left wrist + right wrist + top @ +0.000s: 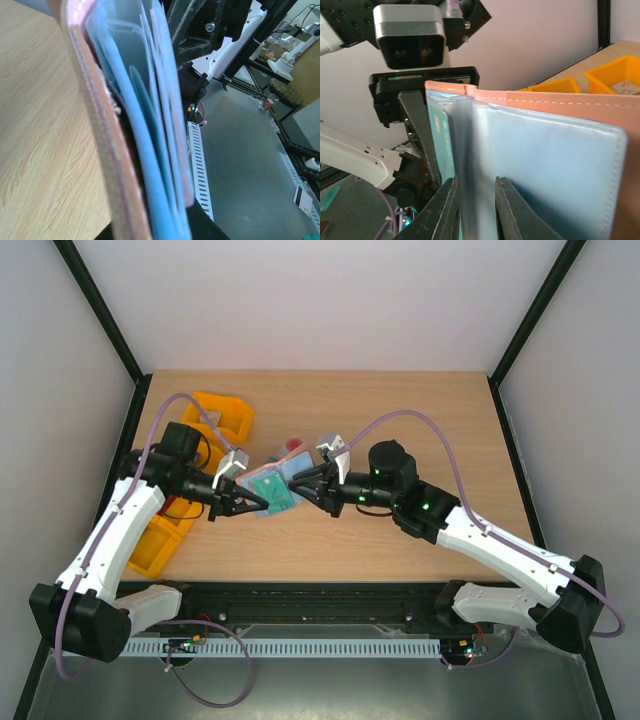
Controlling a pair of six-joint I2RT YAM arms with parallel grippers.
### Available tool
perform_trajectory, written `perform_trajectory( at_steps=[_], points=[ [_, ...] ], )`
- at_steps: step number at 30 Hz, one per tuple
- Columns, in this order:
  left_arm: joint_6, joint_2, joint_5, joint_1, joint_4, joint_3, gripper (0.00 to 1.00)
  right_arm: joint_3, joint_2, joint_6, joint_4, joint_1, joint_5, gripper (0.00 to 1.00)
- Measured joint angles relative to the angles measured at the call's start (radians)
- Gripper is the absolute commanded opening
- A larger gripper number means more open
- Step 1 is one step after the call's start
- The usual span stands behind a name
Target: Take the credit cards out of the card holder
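Note:
The card holder (284,472) hangs above the table's middle, salmon pink outside and grey-blue inside. My left gripper (240,503) is shut on its near edge; the left wrist view shows the card holder (100,130) edge-on, running down between the jaws of the left gripper (157,232). A teal credit card (270,490) lies against the inside, and the same teal card (441,145) shows beside a left finger (420,130). My right gripper (476,187) stands slightly open astride a grey-blue inner leaf (545,155). The pale card is not clearly visible.
Three orange bins sit at the table's left, in a row from back (225,415) to front (160,540). In the right wrist view two of the bins (615,75) lie behind the holder. Bare wooden table (420,420) spreads to the right.

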Motion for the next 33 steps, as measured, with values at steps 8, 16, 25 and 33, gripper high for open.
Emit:
perform_trajectory(
  at_steps=[8, 16, 25, 33],
  points=[
    [0.015, 0.001, -0.008, 0.0, -0.015, 0.0, 0.02, 0.0, 0.007, -0.017, -0.047, -0.004, 0.042, 0.19],
    [0.02, 0.007, -0.008, 0.0, -0.021, 0.0, 0.02, -0.001, 0.025, -0.04, -0.051, -0.006, -0.036, 0.3],
    [0.024, 0.007, -0.007, 0.0, -0.034, 0.0, 0.02, -0.001, 0.024, -0.065, -0.053, -0.012, -0.089, 0.34],
    [0.029, 0.007, 0.005, -0.001, -0.04, 0.0, 0.02, -0.001, 0.018, -0.075, -0.053, -0.017, -0.112, 0.34]
  ],
)
